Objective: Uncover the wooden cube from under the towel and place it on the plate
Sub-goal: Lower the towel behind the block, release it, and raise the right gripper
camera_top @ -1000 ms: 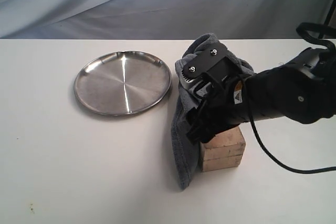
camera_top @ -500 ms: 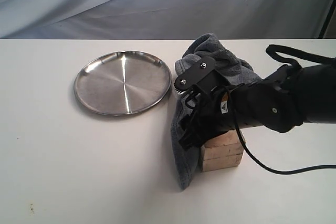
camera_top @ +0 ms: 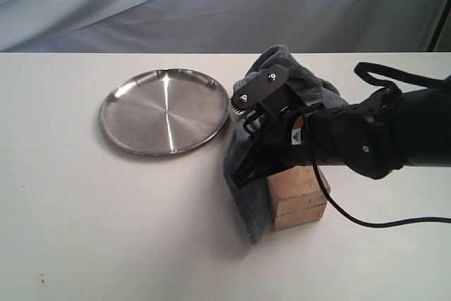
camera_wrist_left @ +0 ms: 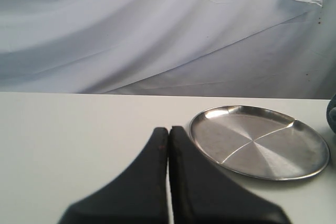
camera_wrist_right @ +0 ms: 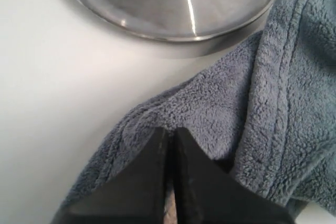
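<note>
One wooden cube [camera_top: 299, 199] stands upright, seams level, against the towel [camera_top: 243, 206] pinched by the right end effector [camera_wrist_right: 169, 130].

Your right arm [camera_top: 373, 142] reaches in from the right side, its forearm lying low and nearly level, with the wrist [camera_top: 282, 128] angled down and to the left. Your right gripper [camera_top: 242, 176] points down at the end of it. From the wrist camera, its two black fingers [camera_wrist_right: 197, 182] are pressed together, pinching a fold of the towel [camera_wrist_right: 278, 103] at their tips. Your left gripper [camera_wrist_left: 168, 129] shows only in its own wrist camera. Its fingers [camera_wrist_left: 147, 182] are closed flat against each other along their whole length and hold nothing.
</note>
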Robot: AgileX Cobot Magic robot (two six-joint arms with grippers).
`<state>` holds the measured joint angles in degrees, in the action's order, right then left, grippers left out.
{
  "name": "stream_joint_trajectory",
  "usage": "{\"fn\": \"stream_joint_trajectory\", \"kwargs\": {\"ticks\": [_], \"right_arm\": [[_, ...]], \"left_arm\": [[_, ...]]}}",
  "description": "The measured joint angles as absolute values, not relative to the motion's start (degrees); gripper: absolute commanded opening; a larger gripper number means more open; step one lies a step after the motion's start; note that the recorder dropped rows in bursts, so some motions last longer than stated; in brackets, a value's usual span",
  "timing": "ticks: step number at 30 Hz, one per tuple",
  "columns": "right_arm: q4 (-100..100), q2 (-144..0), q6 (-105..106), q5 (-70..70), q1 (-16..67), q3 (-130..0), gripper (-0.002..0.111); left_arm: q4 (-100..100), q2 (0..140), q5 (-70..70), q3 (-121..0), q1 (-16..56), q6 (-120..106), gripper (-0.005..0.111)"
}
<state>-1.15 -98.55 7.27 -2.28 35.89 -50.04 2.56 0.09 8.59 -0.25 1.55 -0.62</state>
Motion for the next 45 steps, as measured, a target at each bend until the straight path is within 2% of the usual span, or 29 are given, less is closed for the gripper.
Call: {"fn": "stream_joint_trajectory", "kwargs": {"ticks": [8,14,25,29,34,36,38,45], "right_arm": [[1.0,-97.6,7.3,10.6,34.5,-50.0,0.000],[7.9,-97.6,8.0,21.4,28.7,-50.0,0.000],[14.7,-104.3,16.2,29.1,19.4,-50.0,0.001],[15.2,-107.7,16.8,30.3,18.9,-50.0,0.018],[15.2,-108.0,16.8,30.7,18.9,-50.0,0.058],[15.2,-107.1,15.8,31.1,18.9,-50.0,0.069],[15.2,-105.6,14.4,31.3,18.9,-50.0,0.072],[15.2,-94.4,11.6,24.5,20.5,-50.0,0.072]], "left_arm": [[2.6,0.1,8.6,-0.3,1.6,-0.6,0.001],[2.6,0.1,8.6,-0.3,1.6,-0.6,0.001],[2.6,0.1,8.6,-0.3,1.6,-0.6,0.001],[2.6,0.1,8.6,-0.3,1.6,-0.6,0.001],[2.6,0.1,8.6,-0.3,1.6,-0.6,0.001],[2.6,0.1,8.6,-0.3,1.6,-0.6,0.001],[2.6,0.1,8.6,-0.3,1.6,-0.6,0.001],[2.6,0.1,8.6,-0.3,1.6,-0.6,0.001]]}}
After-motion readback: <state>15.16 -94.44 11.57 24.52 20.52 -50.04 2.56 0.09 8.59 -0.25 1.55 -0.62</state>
